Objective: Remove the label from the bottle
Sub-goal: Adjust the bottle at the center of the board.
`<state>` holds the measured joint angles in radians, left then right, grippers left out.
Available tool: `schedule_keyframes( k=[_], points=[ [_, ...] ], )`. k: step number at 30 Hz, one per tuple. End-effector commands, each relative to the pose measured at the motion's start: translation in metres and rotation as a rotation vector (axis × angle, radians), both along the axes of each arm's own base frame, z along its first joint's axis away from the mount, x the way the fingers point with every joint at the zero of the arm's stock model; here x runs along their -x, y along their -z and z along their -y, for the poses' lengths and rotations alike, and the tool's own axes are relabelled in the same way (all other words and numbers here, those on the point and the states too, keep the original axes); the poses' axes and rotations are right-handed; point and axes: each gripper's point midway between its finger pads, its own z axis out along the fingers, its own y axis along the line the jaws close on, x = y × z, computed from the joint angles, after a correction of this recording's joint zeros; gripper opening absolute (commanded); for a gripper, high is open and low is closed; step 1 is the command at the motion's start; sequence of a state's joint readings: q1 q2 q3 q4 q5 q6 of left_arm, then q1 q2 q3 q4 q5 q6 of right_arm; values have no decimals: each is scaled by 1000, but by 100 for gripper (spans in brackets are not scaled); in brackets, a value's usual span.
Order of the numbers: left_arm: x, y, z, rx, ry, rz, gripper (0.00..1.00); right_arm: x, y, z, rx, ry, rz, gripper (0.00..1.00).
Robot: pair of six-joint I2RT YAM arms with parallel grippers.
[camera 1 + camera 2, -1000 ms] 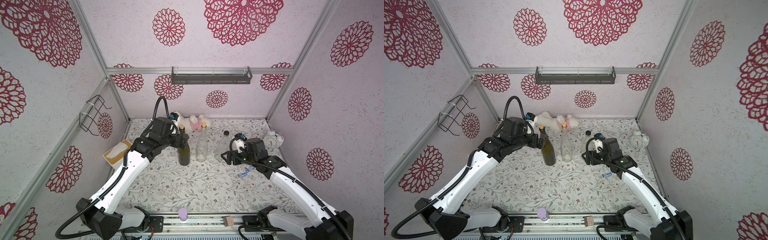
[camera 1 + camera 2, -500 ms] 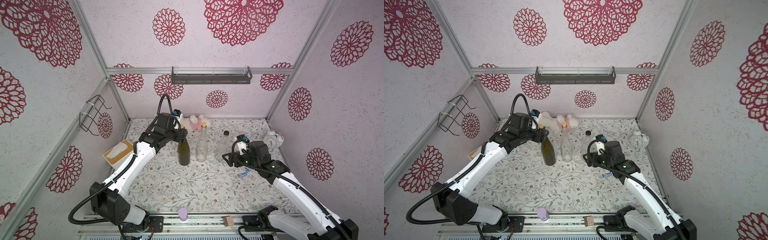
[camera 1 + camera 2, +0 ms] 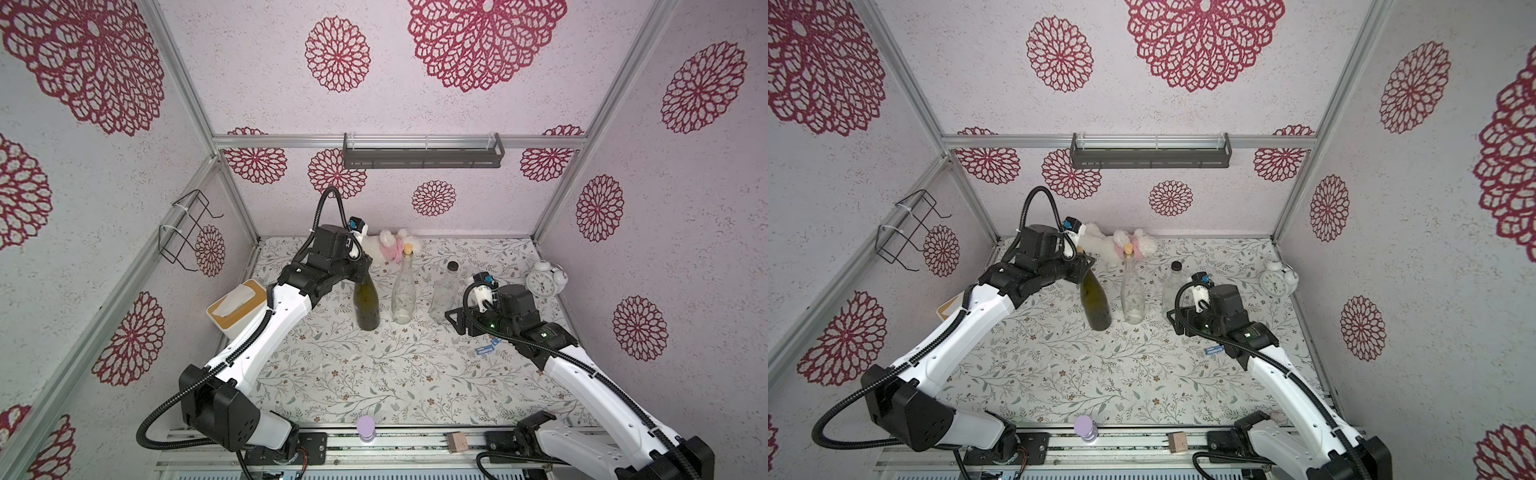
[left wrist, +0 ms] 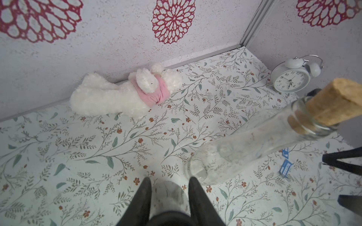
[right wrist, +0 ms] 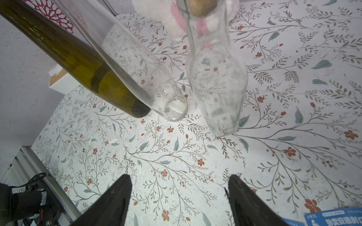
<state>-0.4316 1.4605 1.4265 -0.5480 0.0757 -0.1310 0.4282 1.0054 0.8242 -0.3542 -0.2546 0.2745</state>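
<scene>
The left fingers (image 4: 143, 197) are clamped on the neck of the dark green glass bottle (image 3: 367, 305). The bottle stands upright on the floral-printed counter (image 3: 374, 374), near ten o'clock from its middle with the back wall as twelve. That top grip likely steadies it against tipping while the other arm works on its body. The right fingers (image 5: 117, 199) are spread wide and empty at three o'clock, low and facing the bottles, seemingly ready to pinch a label edge. Blue printed label scraps (image 3: 484, 350) lie at four o'clock. A corked clear glass bottle (image 3: 402, 297) and a black-capped clear plastic bottle (image 3: 444, 297) stand between. Whether any label remains on the green bottle cannot be told.
</scene>
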Motion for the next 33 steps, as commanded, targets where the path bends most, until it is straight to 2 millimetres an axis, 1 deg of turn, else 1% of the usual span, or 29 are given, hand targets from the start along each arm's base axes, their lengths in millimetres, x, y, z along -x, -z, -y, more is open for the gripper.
schedule_keyframes(
  k=[1, 6, 11, 14, 18, 23, 29, 33],
  points=[
    [6, -9, -2, 37, -2, 18, 24, -3, -13, 1, -22, 22, 46, 80],
    [11, -15, -4, 33, -22, 33, 7, -2, -13, 1, -23, 20, 49, 80],
    [15, -29, -7, 8, -68, 55, 1, -2, -14, -1, -36, 13, 53, 80],
    [18, -41, -11, -23, -146, 73, 0, -2, -17, -2, -45, 7, 55, 79],
    [26, -61, -12, -38, -268, 114, 0, 0, -20, -5, -53, -11, 60, 79],
    [41, -75, -18, -5, -448, 137, 0, 0, -22, -13, -68, -46, 61, 79],
    [61, -80, -11, 80, -565, 174, 0, -1, -26, -22, -78, -94, 65, 79],
    [73, -74, -5, 107, -620, 190, 0, -3, -29, -29, -87, -123, 68, 79]
  ],
)
